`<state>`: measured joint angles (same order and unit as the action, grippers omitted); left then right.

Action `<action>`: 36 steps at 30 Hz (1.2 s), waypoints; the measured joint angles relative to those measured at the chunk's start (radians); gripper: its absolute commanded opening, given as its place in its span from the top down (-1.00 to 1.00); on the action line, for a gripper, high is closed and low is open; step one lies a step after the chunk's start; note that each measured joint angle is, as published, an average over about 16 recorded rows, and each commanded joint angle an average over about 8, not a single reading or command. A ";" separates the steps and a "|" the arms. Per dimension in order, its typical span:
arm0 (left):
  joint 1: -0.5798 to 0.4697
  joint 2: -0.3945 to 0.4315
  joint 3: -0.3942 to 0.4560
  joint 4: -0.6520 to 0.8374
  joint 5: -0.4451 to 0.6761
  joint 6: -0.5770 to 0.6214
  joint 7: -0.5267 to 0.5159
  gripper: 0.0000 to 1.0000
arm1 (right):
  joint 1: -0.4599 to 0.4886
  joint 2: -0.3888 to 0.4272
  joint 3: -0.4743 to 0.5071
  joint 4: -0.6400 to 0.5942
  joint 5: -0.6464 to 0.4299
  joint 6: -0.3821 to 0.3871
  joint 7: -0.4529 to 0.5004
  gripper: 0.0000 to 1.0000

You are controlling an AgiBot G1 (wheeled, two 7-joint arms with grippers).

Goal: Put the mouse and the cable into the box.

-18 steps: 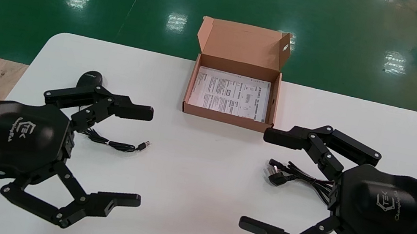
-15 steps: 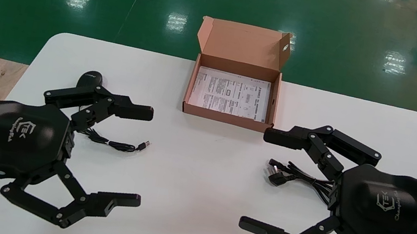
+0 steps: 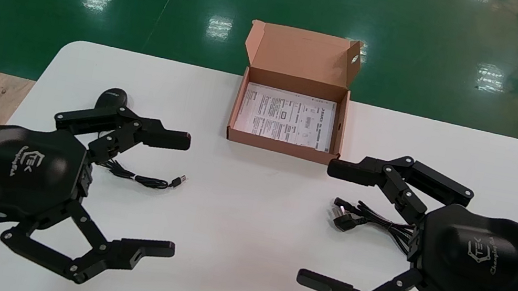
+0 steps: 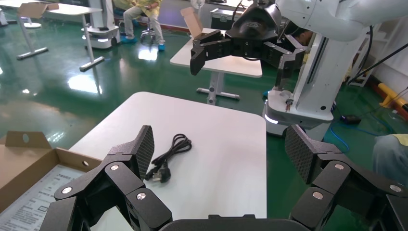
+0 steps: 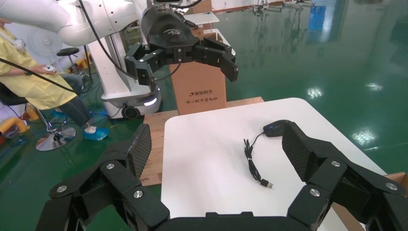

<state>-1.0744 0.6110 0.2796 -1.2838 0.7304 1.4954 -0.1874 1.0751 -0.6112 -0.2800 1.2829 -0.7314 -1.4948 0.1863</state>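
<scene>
— Is anything sitting in the open brown cardboard box (image 3: 280,145)?

— Only a printed sheet (image 3: 285,115). The black wired mouse (image 3: 112,97) is lying on the white desk (image 3: 246,218) by the left gripper (image 3: 171,194), and the bundled black cable (image 3: 363,218) by the right gripper (image 3: 322,223). Both are hovering, fingers spread, holding nothing.

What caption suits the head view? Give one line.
Open left gripper near mouse, open right gripper by cable, open box beyond.

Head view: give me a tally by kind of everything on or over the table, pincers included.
Wired mouse: 1
Power cable: 1
Open cardboard box: 1
Printed sheet in the box: 1
Pincers, both open: 2, left pincer and right pincer
Total: 6
</scene>
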 measured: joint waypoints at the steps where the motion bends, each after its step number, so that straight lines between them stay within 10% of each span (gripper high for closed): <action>1: 0.000 0.000 0.000 0.000 0.000 0.000 0.000 -1.00 | 0.001 0.000 0.000 0.000 -0.001 0.000 -0.001 -1.00; 17: -0.258 0.059 0.183 0.145 0.335 0.073 0.059 -1.00 | 0.120 -0.002 -0.029 -0.156 -0.295 -0.008 -0.348 -1.00; 27: -0.558 0.247 0.430 0.495 0.770 0.063 0.302 -1.00 | 0.289 -0.098 -0.138 -0.511 -0.585 -0.032 -0.697 -1.00; 36: -0.675 0.404 0.523 0.870 0.919 -0.006 0.549 -1.00 | 0.432 -0.212 -0.220 -0.822 -0.752 0.012 -0.912 -1.00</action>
<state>-1.7498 1.0147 0.8022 -0.4140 1.6498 1.4895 0.3619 1.5069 -0.8230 -0.5004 0.4611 -1.4832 -1.4832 -0.7254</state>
